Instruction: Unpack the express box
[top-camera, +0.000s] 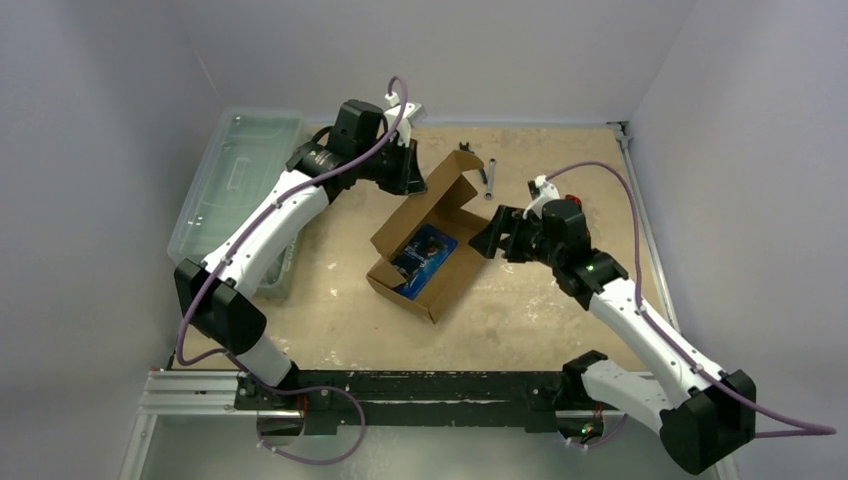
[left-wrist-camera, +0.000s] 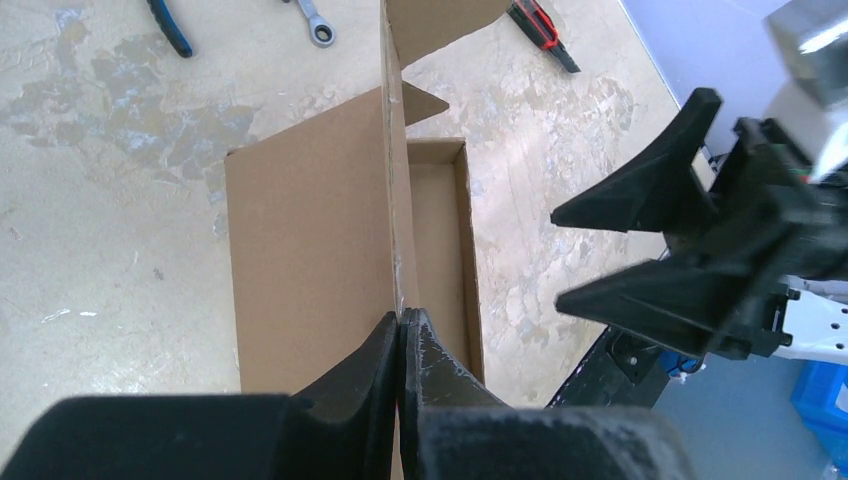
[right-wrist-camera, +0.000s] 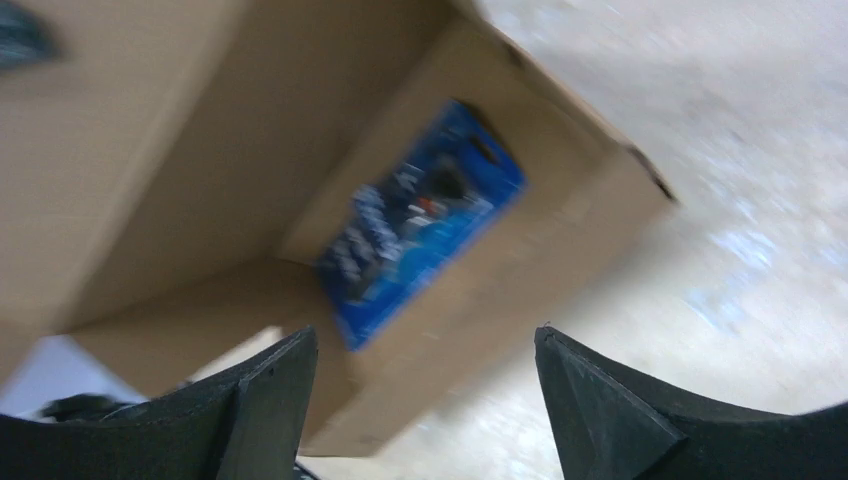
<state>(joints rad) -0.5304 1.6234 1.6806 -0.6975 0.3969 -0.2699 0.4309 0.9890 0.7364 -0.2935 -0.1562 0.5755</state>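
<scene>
The express box (top-camera: 445, 290) is a brown cardboard mailer lying open at the table's middle, its flap lid (top-camera: 440, 195) raised. A blue blister pack (top-camera: 424, 252) lies inside it, blurred in the right wrist view (right-wrist-camera: 420, 225). My left gripper (top-camera: 412, 180) is shut on the lid's edge (left-wrist-camera: 395, 200) and holds it upright; the box's open tray (left-wrist-camera: 440, 250) shows beside the lid. My right gripper (top-camera: 487, 240) is open and empty, just right of the box, its jaws wide apart (right-wrist-camera: 425, 345) above the box's near wall (right-wrist-camera: 520, 280).
A large clear plastic lidded bin (top-camera: 235, 180) stands at the far left. A wrench (top-camera: 489, 180) and another small tool (top-camera: 467, 152) lie behind the box. In the left wrist view, pliers (left-wrist-camera: 168, 26), a wrench (left-wrist-camera: 315, 22) and a red-and-black tool (left-wrist-camera: 541, 30) lie on the table.
</scene>
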